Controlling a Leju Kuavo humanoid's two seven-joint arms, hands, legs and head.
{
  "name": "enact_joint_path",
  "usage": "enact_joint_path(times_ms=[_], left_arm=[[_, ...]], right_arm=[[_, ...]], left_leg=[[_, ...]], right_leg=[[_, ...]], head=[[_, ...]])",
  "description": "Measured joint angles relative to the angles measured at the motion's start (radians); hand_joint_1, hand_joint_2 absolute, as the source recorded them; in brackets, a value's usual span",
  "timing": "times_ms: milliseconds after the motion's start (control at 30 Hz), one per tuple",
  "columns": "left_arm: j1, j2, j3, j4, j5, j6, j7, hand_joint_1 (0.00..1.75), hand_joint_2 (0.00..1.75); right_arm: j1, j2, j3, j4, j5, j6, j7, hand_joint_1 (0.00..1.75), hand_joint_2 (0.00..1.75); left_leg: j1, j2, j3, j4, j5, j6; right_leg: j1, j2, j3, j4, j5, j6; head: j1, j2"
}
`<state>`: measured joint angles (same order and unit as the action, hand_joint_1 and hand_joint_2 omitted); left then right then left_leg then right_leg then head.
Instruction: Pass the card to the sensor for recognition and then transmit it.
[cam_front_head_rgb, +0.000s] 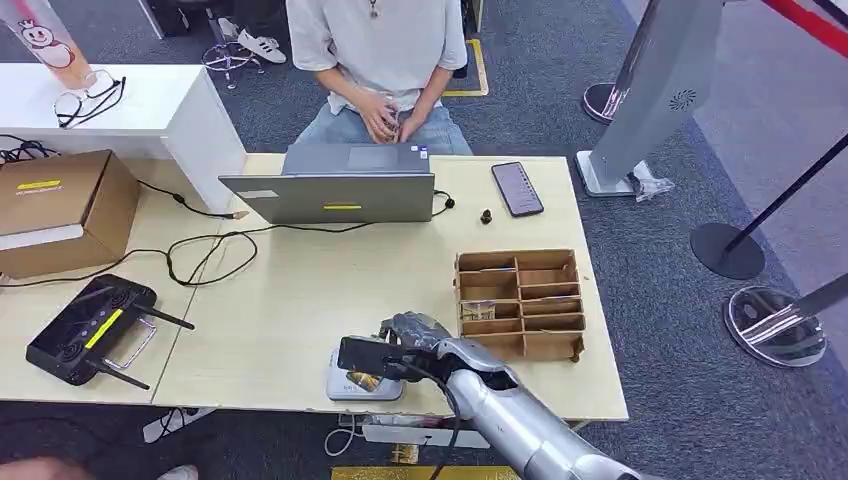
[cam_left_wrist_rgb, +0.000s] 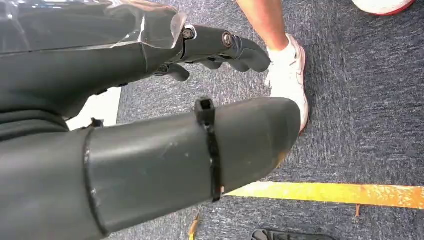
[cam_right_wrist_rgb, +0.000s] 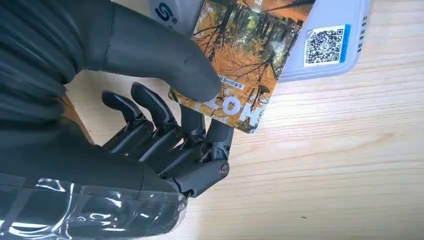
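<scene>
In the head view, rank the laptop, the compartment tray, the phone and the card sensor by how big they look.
1. Laptop, largest.
2. Compartment tray.
3 and 4. Phone and card sensor: unsure, because the robot hand partly hides the sensor and it lies nearer the camera.

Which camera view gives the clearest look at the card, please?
The right wrist view: the card, printed with autumn trees, is pinched by the right hand over the grey sensor. The head view shows just a sliver of it beneath that hand; the left wrist view faces the floor.
</scene>
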<state>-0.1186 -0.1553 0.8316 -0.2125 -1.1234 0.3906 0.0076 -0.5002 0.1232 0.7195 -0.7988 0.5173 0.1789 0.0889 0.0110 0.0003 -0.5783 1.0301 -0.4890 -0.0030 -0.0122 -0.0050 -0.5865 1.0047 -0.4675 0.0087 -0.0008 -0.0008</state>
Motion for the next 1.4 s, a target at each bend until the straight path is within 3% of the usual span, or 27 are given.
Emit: enact_joint_path(times_ms=[1400], left_arm=[[0.0,0.0,0.0,0.0,-0.001,0.0,0.001,0.0,0.0]], right_arm=[[-0.001,0.001,0.004,-0.014,-0.024,-0.002,-0.048,1.75,1.75]], left_leg=[[0.0,0.0,0.0,0.0,0.0,0.0]], right_leg=[[0.0,0.0,0.0,0.0,0.0,0.0]], head=[[0.0,0.0]])
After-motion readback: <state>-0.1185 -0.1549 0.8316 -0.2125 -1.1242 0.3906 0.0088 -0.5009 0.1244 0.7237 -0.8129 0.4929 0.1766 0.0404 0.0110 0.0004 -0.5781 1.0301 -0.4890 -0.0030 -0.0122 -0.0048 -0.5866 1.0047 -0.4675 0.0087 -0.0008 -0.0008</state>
